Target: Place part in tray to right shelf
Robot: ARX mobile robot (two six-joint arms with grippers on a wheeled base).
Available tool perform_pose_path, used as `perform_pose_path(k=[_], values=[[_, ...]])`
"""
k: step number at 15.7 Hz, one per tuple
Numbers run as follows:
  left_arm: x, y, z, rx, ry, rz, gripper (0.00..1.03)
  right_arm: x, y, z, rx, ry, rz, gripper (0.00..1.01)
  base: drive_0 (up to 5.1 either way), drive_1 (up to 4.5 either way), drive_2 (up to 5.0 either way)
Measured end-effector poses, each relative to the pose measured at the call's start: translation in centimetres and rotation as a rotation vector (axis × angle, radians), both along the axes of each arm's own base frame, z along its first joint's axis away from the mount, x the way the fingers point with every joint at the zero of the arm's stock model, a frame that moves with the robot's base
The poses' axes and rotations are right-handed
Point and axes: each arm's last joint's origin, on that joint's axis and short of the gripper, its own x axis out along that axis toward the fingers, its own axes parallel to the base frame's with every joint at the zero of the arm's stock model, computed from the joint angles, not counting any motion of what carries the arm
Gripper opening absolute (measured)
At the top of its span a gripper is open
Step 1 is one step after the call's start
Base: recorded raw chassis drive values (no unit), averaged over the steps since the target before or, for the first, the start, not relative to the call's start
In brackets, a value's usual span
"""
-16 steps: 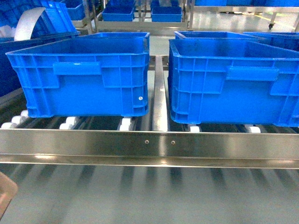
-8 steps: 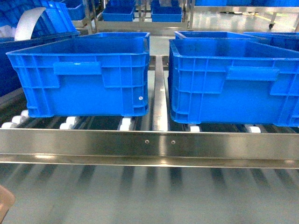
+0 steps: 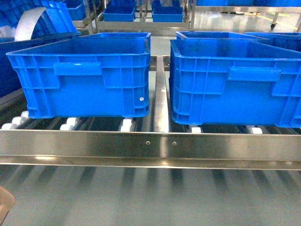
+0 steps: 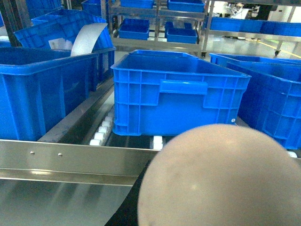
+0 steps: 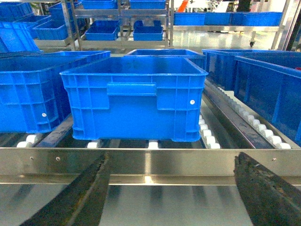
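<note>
Ahead, steel shelf (image 3: 150,146) with white rollers bearing two blue crates (image 3: 84,77), right gripper (image 5: 176,188) jaws wide apart and empty, cream tray (image 4: 216,179) covers lower right of left wrist view, left jaws hidden, part unseen.

Large blue crates (image 3: 80,77) on the front rollers, head view: two
Steel front rail (image 3: 150,146): one
Screws in the rail's middle: two
Cream tray (image 4: 221,179): one
</note>
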Motion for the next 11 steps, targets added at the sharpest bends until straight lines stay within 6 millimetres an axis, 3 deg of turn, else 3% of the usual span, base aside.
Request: perform_pose_path(k=[2,11], values=[[0.00,0.00,0.00,0.000,0.000,0.000,0.14,0.00,0.00,0.00,0.000,0.000,0.000,1.00,0.0,0.00,0.0],[0.00,0.00,0.00,0.000,0.000,0.000,0.14,0.00,0.00,0.00,0.000,0.000,0.000,0.98,0.0,0.00,0.0]])
